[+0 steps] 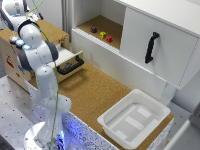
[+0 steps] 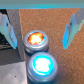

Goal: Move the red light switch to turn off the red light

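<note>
In the wrist view a red-orange light (image 2: 34, 39) glows in a round grey housing. Beside it a blue light (image 2: 41, 65) glows in a second grey housing. My gripper (image 2: 39, 30) hangs over the red light and is open, with one pale blue finger (image 2: 6, 30) on each side and nothing between them. I can make out the red light switch in the wrist view. In the exterior view the arm (image 1: 37, 50) bends over the wooden box (image 1: 12, 62) at the exterior view's left and hides the gripper.
An open drawer with a black handle (image 1: 70, 66) juts from the box beside the arm. A white bin (image 1: 134, 119) stands on the cork table. The cabinet's door has a black handle (image 1: 151, 47), and small coloured blocks (image 1: 102, 34) lie on its shelf.
</note>
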`<state>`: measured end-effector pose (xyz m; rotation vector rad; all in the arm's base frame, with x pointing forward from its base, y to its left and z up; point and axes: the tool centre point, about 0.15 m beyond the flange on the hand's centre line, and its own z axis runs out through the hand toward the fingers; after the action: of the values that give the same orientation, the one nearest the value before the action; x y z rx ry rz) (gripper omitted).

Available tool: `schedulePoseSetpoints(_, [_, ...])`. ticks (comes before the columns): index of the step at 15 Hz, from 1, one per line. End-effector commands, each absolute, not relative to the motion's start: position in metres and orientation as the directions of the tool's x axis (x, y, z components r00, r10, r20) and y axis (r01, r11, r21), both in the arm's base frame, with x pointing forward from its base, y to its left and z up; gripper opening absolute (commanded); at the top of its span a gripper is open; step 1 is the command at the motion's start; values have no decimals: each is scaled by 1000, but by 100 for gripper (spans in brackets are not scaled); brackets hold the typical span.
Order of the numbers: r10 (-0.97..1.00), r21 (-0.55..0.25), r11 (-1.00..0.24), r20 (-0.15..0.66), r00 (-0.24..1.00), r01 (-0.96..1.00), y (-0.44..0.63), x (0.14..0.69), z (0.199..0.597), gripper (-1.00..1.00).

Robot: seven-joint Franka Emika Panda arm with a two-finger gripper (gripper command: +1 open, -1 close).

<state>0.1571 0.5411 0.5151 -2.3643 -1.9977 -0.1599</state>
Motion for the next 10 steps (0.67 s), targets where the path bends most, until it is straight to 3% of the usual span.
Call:
schedulePoseSetpoints(1, [985,79,-154,-65,160,985,597,153,531,100])
schedulePoseSetpoints(2, [987,80,-147,-60,152,986,599,151,531,-100])
schedulePoseSetpoints(10, [989,39,-143,-37,145,989,607,145,524,-100])
